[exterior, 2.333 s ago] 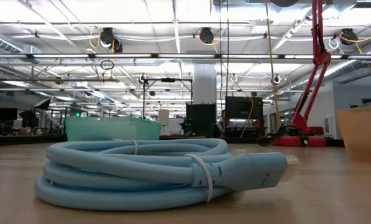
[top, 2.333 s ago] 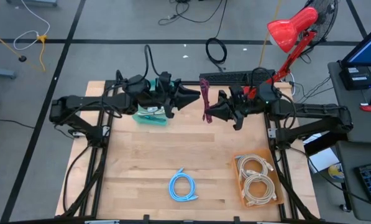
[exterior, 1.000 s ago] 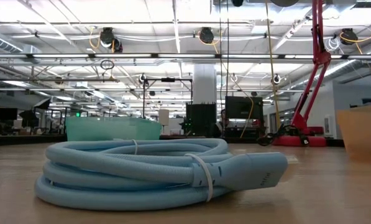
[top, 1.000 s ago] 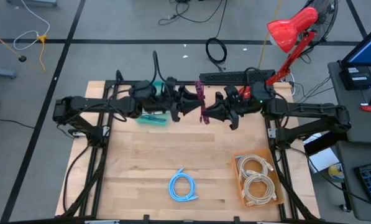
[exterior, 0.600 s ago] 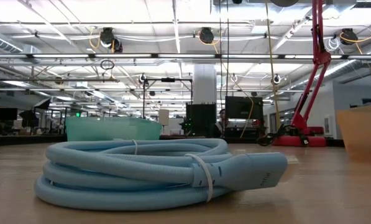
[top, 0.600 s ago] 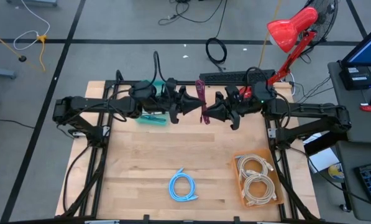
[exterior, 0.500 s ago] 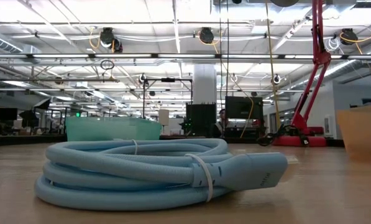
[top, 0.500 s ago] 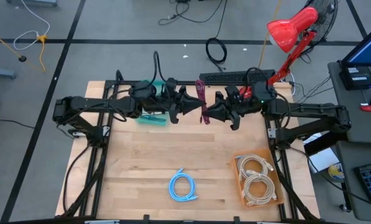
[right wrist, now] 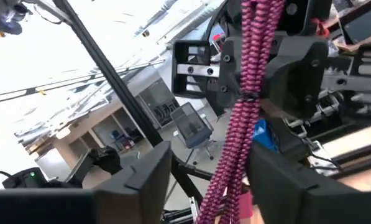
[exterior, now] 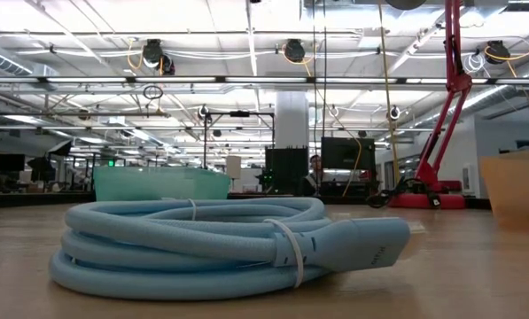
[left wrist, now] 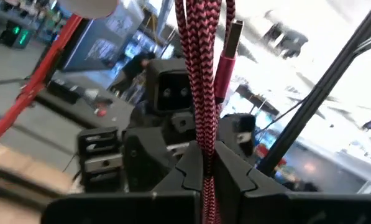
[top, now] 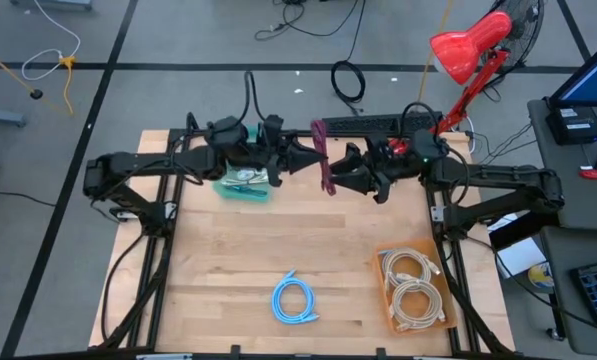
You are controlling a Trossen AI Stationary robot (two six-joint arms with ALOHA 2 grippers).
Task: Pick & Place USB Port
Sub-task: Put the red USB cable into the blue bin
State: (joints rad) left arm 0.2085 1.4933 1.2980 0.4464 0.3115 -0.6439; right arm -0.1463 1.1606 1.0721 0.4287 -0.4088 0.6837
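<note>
Left gripper [top: 313, 158] clenched on the red braided USB cable [top: 324, 160], held midair over the table's [top: 228, 260] back edge; right gripper [top: 336, 172] released, fingers beside it; no readable writing

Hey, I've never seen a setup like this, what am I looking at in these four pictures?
It is a two-armed robot at a wooden table. One picture looks straight down, one sits at table level, and two come from cameras on the wrists. In mid-air over the table's far side, the left gripper is shut on a bundled red braided USB cable; the right gripper stands open around it. On the table lie a coiled blue cable, a teal bin and a tan tray holding white cables.
</note>
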